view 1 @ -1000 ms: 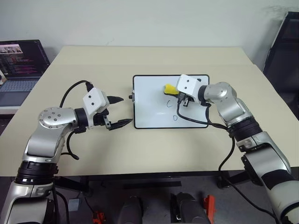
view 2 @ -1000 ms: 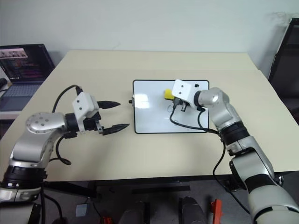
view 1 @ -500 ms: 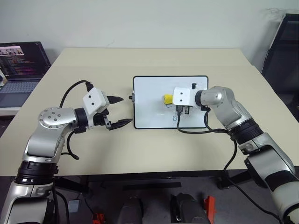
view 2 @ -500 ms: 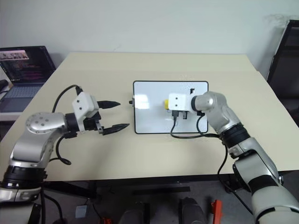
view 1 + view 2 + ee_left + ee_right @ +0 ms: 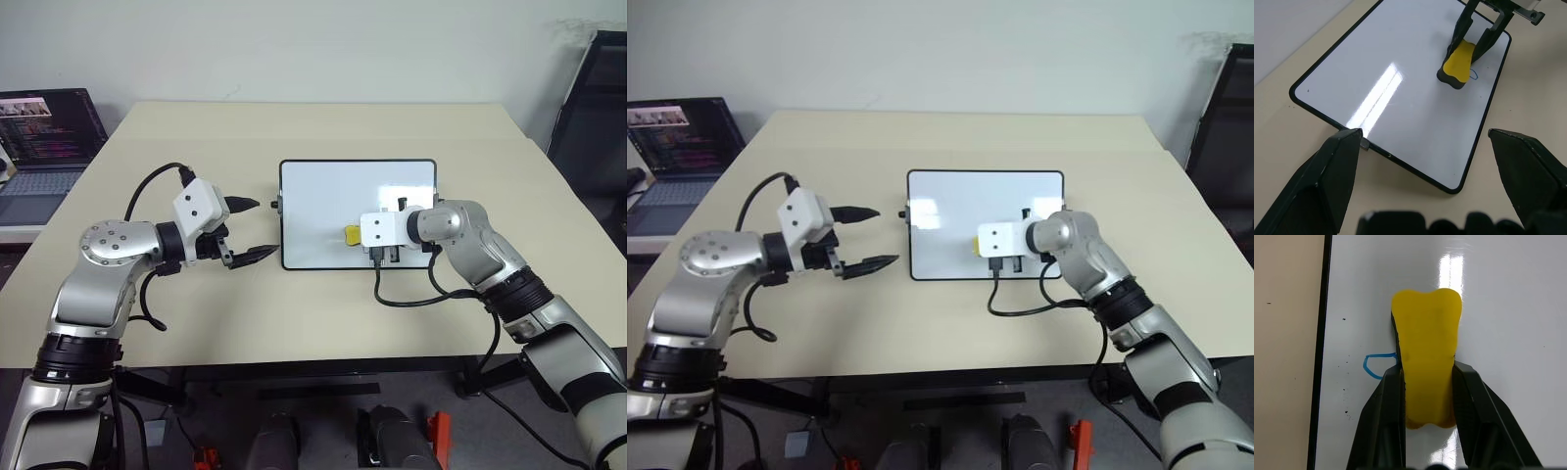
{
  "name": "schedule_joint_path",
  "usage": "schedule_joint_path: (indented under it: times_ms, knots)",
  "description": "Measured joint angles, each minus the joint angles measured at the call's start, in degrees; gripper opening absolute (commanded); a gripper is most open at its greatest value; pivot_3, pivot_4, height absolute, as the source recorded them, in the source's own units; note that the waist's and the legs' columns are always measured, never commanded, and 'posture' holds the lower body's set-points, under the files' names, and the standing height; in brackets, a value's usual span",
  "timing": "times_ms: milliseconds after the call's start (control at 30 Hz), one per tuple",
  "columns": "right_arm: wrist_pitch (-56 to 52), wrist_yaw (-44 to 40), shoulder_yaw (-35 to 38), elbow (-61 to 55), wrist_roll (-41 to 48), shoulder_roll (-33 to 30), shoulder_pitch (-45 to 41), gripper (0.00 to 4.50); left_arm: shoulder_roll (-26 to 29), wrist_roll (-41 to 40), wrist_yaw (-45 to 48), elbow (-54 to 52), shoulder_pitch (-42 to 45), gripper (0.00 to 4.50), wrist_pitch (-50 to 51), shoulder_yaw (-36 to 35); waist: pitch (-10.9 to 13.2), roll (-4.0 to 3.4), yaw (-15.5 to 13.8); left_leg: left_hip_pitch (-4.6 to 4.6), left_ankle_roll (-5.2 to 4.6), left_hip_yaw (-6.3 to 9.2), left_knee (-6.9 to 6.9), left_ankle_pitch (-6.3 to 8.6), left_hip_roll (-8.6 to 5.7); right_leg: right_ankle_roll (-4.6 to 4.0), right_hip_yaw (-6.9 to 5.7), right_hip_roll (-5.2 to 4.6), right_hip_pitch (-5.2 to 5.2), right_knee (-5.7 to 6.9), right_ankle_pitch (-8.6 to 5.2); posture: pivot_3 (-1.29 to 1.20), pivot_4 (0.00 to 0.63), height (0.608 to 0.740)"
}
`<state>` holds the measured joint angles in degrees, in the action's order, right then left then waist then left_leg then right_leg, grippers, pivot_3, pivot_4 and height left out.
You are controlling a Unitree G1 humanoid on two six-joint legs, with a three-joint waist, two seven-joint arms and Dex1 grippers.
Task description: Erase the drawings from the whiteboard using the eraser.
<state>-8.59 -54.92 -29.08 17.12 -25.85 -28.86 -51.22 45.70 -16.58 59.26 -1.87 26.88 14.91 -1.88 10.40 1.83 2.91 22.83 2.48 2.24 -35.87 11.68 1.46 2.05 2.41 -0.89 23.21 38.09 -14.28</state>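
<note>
Right pincer (image 5: 1427, 396) clamped on yellow eraser (image 5: 1426, 352), pressed to whiteboard (image 5: 323, 196) near its front edge, beside remaining blue mark (image 5: 1378, 365). Left pincer (image 5: 253, 231) open, empty. Risk: unheld board sliding under wiping.

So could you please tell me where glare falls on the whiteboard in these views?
Left wrist view: a bright double streak of reflected light crosses the whiteboard, away from the eraser. Right wrist view: glare sits just beyond the eraser's tip; the blue mark beside it stays readable. Head views: a bright white patch.
</note>
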Motion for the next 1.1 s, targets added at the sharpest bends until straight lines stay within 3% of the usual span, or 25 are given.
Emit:
schedule_joint_path:
  times_ms: [133,267,467,567,800,1100]
  knots:
    - [-2.61,-0.29,2.61,-0.27,2.8,0.75,0.01,0.96,0.0,0.01,-0.01,0.0,0.0,4.5,0.0,0.0,0.01,-0.01,-0.02,0.05,0.0,0.0,-0.02,0.0,0.0,0.0,0.0,0.0,0.03,0.0,0.01,0.0,0.15,0.74]
    - [-9.16,-0.15,13.49,-2.52,12.13,1.61,-2.48,0.96,-0.02,0.01,-0.03,0.0,0.14,4.5,0.02,0.01,0.12,-0.11,-0.15,0.23,0.0,0.0,0.07,0.0,0.0,0.19,0.0,0.0,0.21,-0.07,0.12,0.0,0.15,0.74]
    - [-11.85,-3.26,22.75,-6.76,20.14,-7.12,-1.6,0.96,-0.11,0.01,-0.04,0.14,0.62,4.5,-0.03,0.02,0.12,-0.1,-1.1,0.28,-0.04,0.0,0.17,0.15,0.0,0.06,-0.05,-0.01,0.23,-0.14,-0.09,0.0,0.15,0.74]
    - [-12.33,-5.46,24.24,-7.9,21.35,-14.26,5.91,0.96,-0.16,-0.01,-0.06,0.14,0.56,4.5,-0.06,-0.01,0.13,-0.12,-1.41,0.38,-0.03,0.0,0.16,0.23,-0.04,0.04,-0.06,-0.07,0.25,-0.21,-0.1,0.0,0.15,0.74]
    - [-14.51,-6.2,27.0,-10.65,22.73,-22.48,18.14,0.96,-0.86,0.02,0.02,0.23,0.64,4.5,-0.11,0.19,0.18,-0.19,-0.72,0.3,-0.05,-0.12,0.15,0.25,0.02,0.16,0.06,0.01,0.3,-0.14,-0.2,0.0,0.15,0.74]
    - [-16.47,-3.56,28.94,-12.82,25.03,-22.99,21.87,0.96,-0.94,0.13,0.3,0.68,1.43,4.5,-0.26,0.44,0.18,-0.19,-0.21,0.2,-0.04,-0.26,0.08,0.25,0.05,0.19,0.19,0.05,0.24,-0.11,-0.18,0.0,0.15,0.74]
